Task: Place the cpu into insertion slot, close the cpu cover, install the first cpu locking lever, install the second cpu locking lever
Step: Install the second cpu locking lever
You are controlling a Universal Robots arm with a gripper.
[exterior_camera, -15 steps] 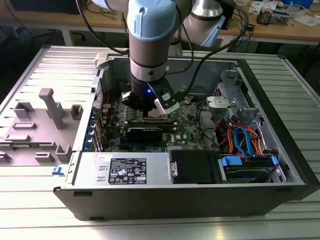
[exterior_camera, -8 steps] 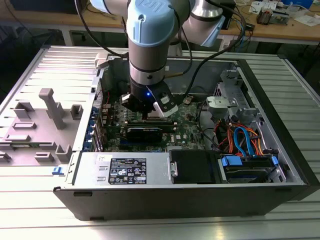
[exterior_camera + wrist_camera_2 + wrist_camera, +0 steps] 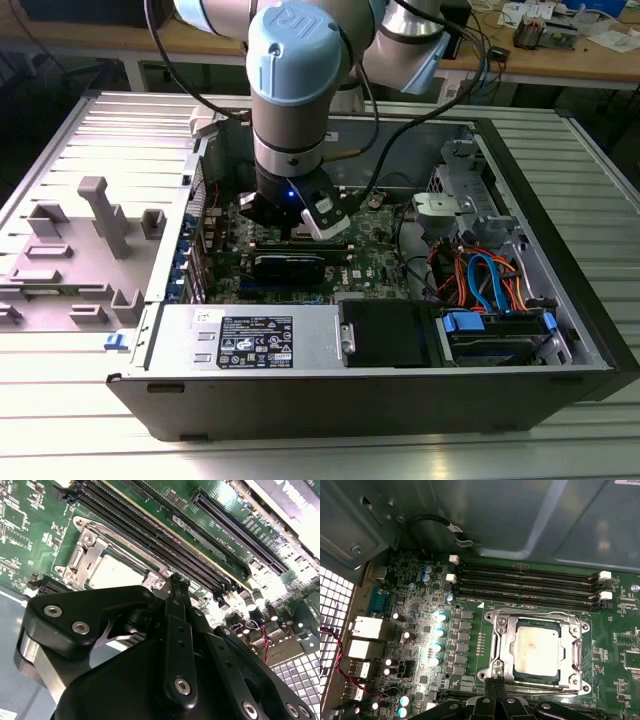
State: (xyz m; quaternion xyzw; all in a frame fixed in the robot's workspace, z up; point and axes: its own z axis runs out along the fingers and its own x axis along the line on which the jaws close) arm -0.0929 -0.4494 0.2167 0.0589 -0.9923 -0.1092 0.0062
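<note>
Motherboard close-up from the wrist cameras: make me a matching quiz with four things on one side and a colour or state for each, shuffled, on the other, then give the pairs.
Things:
1. cpu
2. cpu cover
3. memory slots
4. gripper

Descriptions:
A. long, narrow and black, with white clips at the ends
B. black fingertips meeting at the socket's edge
C. silver-grey square lying in the insertion slot
D. silvery frame down around the chip

Pairs: 1-C, 2-D, 3-A, 4-B
</note>
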